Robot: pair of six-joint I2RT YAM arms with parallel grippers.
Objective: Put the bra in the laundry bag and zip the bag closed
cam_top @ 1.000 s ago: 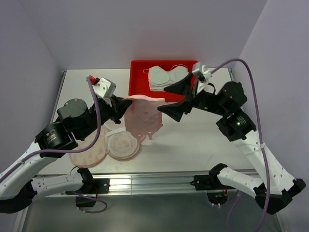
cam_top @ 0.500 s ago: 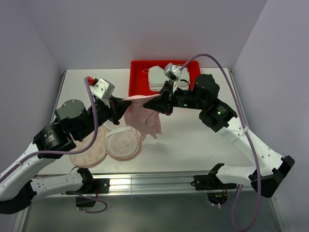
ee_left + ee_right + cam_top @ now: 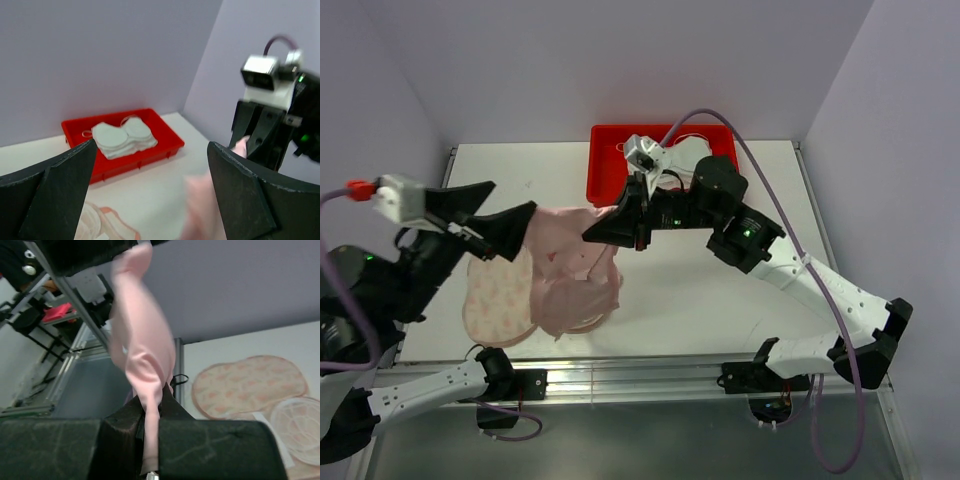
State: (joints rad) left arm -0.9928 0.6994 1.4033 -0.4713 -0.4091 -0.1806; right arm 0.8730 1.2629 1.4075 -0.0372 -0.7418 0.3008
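While the right gripper [image 3: 598, 230] stays out of it no longer than its clamp on one end of the pink bra [image 3: 568, 272], the garment hangs lengthwise from that pinch toward the near edge of the table [image 3: 720, 290]. Its lower part hangs in the air high above the opened laundry bag [image 3: 498, 300], which lies flat at near left. That arm reaches across from the right, elbow high, fingers aimed left. Beside the bra the left gripper [image 3: 513, 198] is raised, jaws spread wide on nothing, facing the red tray [image 3: 603, 160] with a white garment [image 3: 122, 137] inside.
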